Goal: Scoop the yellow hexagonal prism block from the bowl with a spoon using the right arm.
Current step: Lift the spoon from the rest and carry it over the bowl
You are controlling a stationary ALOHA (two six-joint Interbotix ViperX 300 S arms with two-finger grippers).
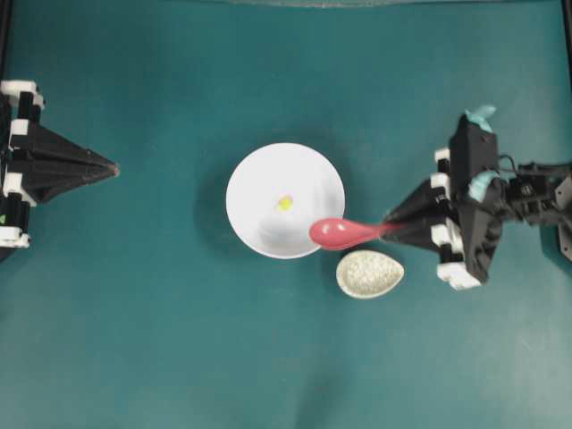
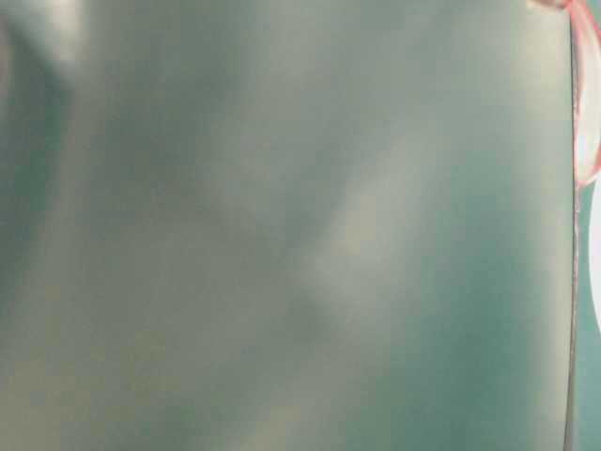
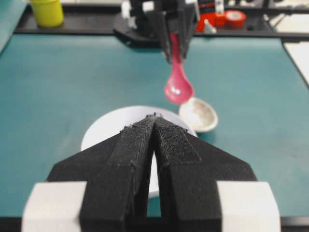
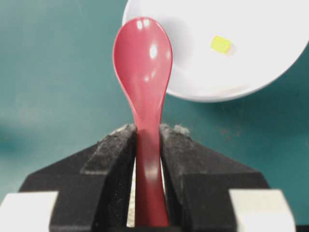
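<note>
The white bowl (image 1: 285, 200) sits mid-table with the tiny yellow hexagonal prism block (image 1: 284, 203) lying near its middle; the block (image 4: 221, 44) also shows in the right wrist view inside the bowl (image 4: 227, 63). My right gripper (image 1: 390, 220) is shut on the handle of the pink-red spoon (image 1: 338, 232), which it holds tilted, head downward, above the table. The spoon's head (image 4: 143, 53) hovers over the bowl's lower right rim, apart from the block. At the far left my left gripper (image 1: 113, 168) is shut with nothing in it; its fingertips (image 3: 155, 117) point toward the bowl (image 3: 104, 126).
A small speckled off-white oval dish (image 1: 369, 273) lies just below the spoon, right of the bowl. Past the table's far edge in the left wrist view stand a yellow cup (image 3: 47, 12) and red tape rolls (image 3: 234, 18). The table-level view is a blurred teal surface.
</note>
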